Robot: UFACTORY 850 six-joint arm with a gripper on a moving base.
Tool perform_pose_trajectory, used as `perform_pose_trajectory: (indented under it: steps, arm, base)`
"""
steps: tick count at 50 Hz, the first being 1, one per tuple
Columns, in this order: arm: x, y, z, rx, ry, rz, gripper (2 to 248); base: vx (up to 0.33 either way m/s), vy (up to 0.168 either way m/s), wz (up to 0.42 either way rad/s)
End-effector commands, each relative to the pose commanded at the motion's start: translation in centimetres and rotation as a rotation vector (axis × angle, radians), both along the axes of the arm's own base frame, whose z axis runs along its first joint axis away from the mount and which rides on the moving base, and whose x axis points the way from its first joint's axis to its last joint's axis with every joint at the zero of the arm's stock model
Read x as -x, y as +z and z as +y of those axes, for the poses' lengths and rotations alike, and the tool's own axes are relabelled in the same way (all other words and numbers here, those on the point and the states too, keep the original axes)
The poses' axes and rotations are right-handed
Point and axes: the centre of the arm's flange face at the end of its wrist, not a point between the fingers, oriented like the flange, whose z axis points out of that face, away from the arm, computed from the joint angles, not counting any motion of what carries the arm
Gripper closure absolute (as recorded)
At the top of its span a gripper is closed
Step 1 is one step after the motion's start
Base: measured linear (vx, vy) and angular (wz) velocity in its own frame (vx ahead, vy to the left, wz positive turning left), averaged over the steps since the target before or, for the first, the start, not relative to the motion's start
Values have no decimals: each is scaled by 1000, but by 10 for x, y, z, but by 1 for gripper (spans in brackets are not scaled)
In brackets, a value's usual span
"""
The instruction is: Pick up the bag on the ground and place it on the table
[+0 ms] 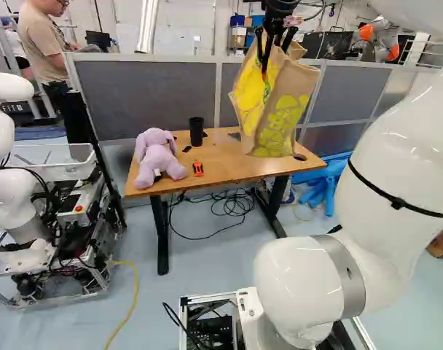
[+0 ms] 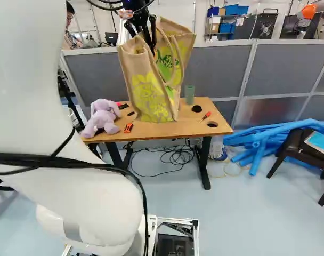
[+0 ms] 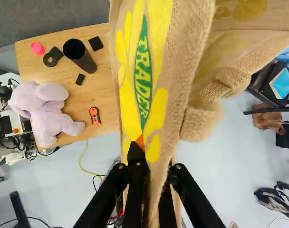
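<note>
Where the white arm (image 1: 396, 168) leans in large and close at the right of the left base view, its joint sits at the foot. Farther out and up high, the gripper (image 1: 266, 64) is closed on the bag (image 1: 281, 117), a fold of the tan cloth pinched between its two fingers. The bag hangs upright in the air in front of the wooden table (image 1: 229, 171), short of it. Near the table's front edge lie a lilac plush toy (image 1: 157, 162) and, beside it, a small orange tool (image 1: 198, 168). Behind them stands a black cup (image 1: 197, 131), and past the bag, a greenish tumbler (image 2: 189, 95). On the floor to the right of the table, blue tubes (image 2: 266, 141) are heaped. Beyond the table runs a grey partition (image 1: 145, 95), with a shelf (image 2: 220, 26) showing over its top.
</note>
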Motion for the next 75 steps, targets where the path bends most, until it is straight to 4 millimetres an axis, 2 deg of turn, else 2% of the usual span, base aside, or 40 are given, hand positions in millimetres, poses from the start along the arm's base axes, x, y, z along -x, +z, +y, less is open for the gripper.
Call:
perform_pose_trajectory:
  steps: [25, 67, 75]
  arm:
    - [0, 0, 0, 0, 0, 0, 216]
    - [0, 0, 0, 0, 0, 0, 216]
    - [0, 0, 0, -17, -45, -6, 216]
  base:
    - [129, 68, -13]
    - [5, 0, -2]
    - [0, 0, 0]
